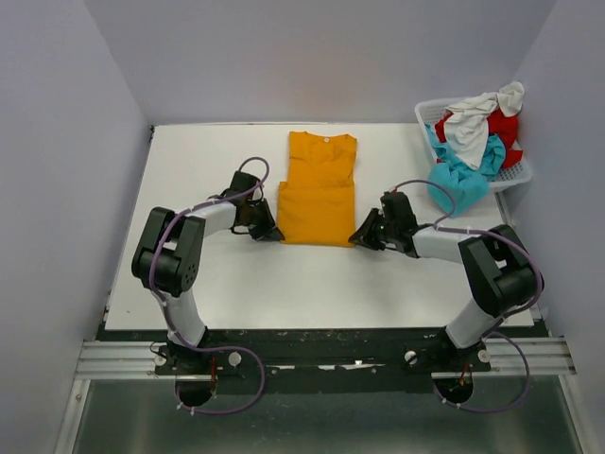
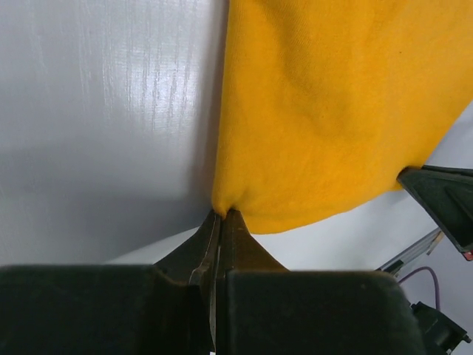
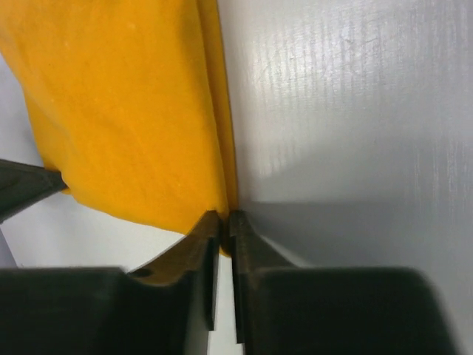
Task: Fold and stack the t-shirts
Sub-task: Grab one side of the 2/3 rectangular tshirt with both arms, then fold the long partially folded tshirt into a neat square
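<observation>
The orange shirt runs off the top edge of both wrist views. The corners pinched by the left hand and the right hand are hidden between their fingers. Heaped shirts cover most of the basket.

This is a robotics lab test cell. A flat white bench is boxed in by plain pale grey walls behind it and on both its sides. Along the bench's near edge runs a ribbed aluminium rail, where a black-and-white left robot arm and a matching right robot arm are bolted, trailing purple cables.
</observation>
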You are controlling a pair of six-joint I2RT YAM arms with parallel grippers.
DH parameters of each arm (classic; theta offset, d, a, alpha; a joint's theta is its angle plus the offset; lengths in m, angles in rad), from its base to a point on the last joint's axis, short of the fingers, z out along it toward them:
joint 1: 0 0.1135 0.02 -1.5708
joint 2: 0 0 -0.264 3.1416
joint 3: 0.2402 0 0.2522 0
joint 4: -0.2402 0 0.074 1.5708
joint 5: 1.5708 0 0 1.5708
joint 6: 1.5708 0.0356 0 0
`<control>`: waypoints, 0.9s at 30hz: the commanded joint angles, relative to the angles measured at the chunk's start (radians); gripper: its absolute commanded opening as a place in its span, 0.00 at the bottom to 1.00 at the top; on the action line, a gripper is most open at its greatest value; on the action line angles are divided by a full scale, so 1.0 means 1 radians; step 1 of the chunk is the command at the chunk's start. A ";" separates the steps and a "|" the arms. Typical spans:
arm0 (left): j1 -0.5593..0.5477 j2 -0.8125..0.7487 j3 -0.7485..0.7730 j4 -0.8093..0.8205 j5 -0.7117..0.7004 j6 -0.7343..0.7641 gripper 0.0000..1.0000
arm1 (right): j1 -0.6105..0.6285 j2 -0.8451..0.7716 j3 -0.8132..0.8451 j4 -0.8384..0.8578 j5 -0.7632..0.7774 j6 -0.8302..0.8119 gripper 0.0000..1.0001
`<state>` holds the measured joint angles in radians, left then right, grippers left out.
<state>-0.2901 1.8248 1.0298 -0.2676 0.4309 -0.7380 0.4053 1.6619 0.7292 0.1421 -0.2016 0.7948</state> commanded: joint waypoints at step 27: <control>-0.441 -1.008 -0.585 -0.151 -0.166 -0.305 0.00 | 0.296 -0.847 -0.212 -0.766 0.007 0.085 0.01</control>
<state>-0.7227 0.8433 0.3603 -0.3962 0.2901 -1.0611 0.6949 0.8242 0.4049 -0.5056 -0.2707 0.8860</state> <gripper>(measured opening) 0.012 0.028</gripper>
